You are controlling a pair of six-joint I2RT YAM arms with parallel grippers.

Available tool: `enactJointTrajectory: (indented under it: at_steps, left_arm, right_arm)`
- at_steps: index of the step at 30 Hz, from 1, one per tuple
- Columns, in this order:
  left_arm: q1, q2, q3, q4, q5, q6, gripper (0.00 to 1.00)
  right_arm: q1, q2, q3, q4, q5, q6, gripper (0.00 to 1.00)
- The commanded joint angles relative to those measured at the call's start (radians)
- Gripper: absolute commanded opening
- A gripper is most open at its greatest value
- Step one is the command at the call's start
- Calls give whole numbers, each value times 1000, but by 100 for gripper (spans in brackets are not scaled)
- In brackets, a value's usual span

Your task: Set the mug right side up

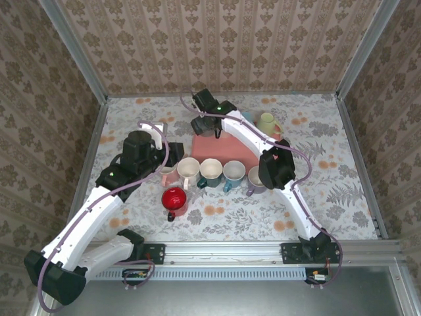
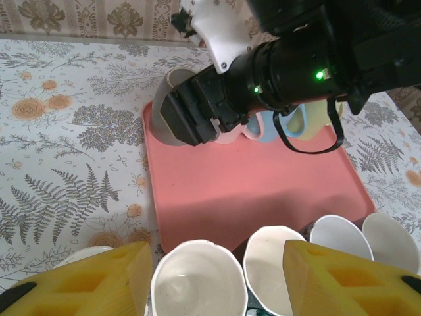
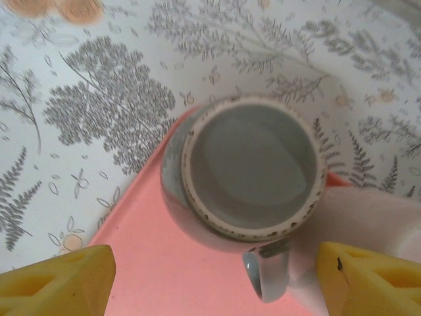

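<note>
Right gripper (image 3: 210,283): jaws spread wide, gripping nothing, one yellow pad on each side above the grey mug (image 3: 253,164). The mug sits on the far left corner of the pink tray (image 3: 141,263), ringed end up, handle beside the tray floor. Left gripper (image 2: 217,283): jaws part-open, empty, over a row of cups (image 2: 273,263) at the tray's near edge.

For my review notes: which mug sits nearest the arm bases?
The glossy red mug, alone on the tablecloth in front of the row of paler mugs; no other is red.
</note>
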Motion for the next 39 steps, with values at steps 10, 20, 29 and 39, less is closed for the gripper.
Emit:
enactJointTrajectory:
  at_steps: [10,20,29,39]
  left_arm:
    - [-2,-13,-12,24,-12,20,56]
    - [-4,-14,-13,24,-20,27,56]
    - [-3,-14,-14,25,-25,31,56]
    - [-4,-21,-15,26,-31,32,56]
  right_arm:
    - [8,58,42,-45,51,54,84]
    - [14,99,96,-46,-2,57,84]
    - [48,46,45,-43,-41,54,81]
    - [63,-73,-94,6,10,78,75]
